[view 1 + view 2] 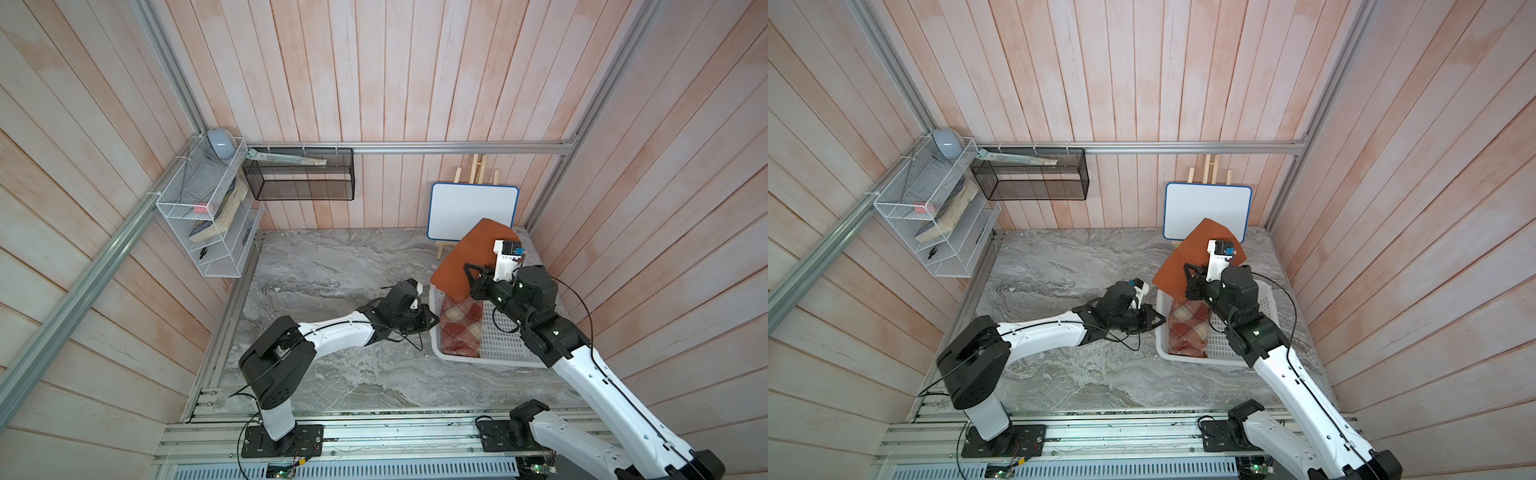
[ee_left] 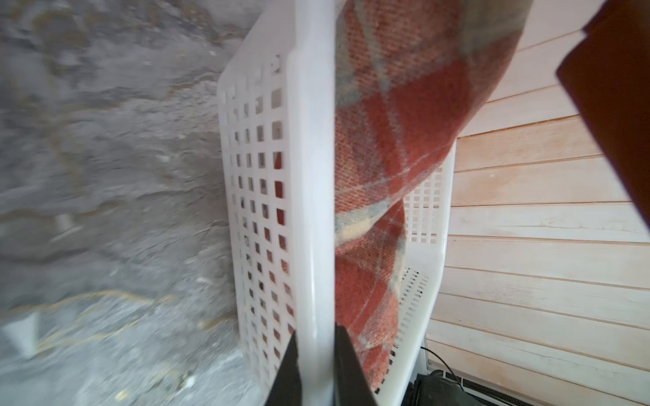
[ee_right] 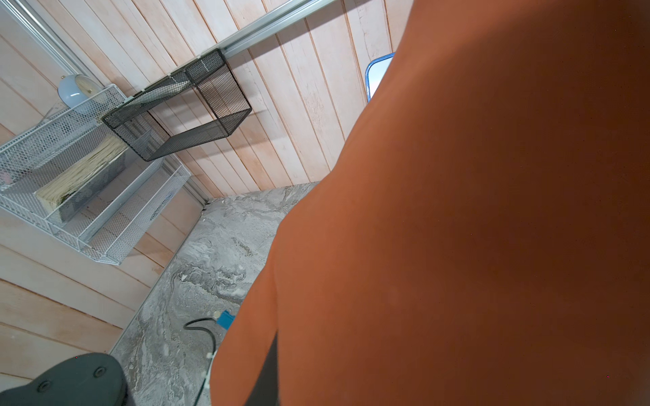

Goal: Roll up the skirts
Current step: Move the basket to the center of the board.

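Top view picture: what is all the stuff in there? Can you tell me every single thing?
table: one, grey marble, under everything
white basket: one, white with holes, on the table, robot's right side
orange skirt: one, rust-orange, held up over the white basket's far end
plaid skirt: one, red and cream, lying in the white basket
whiteboard: one, white with blue edge, on the easel
easel: one, pale wood, by the back wall
wire rack: one, white, on the left wall
book: one, yellowed pages, in the wire rack
mesh box: one, black, on the back wall
round thing: one, grey-blue, atop the wire rack
left gripper: one, black, shut on the white basket's rim
right gripper: one, black, shut on the orange skirt
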You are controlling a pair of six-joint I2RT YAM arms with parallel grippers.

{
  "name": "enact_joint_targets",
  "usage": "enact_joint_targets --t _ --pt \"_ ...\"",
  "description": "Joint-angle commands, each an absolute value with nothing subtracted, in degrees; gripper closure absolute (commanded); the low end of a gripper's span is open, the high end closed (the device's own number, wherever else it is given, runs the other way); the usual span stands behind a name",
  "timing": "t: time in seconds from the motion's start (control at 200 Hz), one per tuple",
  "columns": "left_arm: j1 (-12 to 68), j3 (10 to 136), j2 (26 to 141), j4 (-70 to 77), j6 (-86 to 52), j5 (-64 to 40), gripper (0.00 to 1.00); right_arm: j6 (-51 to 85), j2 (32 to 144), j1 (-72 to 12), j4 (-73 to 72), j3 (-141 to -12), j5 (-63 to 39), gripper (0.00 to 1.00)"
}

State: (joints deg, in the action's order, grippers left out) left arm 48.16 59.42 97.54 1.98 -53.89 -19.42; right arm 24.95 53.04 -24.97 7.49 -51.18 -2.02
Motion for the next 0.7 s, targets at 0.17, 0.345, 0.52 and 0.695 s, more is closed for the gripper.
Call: enact_joint_targets --t 0.17,0.345,0.52,0.695 --pt "35.0 45.3 78.8 -15.1 -35.8 -21.0 1.0 24.8 59.0 -24.8 -3.7 -48.7 -16.0 1.0" --pt "27.3 42.6 74.1 -23.6 -28.8 -21.9 1.0 24.5 66.1 -26.1 -14.3 -51.4 -28.8 1.0" --pt "24.9 44.9 74.6 -27.3 -28.8 -17.6 1.0 30.4 72.5 -25.6 -26.9 -48.1 -44.9 1.0" --pt "22.9 47.2 76.7 -31.2 -26.9 -16.5 1.0 32.0 78.2 -24.7 -33.4 -38.9 -57.1 1.0"
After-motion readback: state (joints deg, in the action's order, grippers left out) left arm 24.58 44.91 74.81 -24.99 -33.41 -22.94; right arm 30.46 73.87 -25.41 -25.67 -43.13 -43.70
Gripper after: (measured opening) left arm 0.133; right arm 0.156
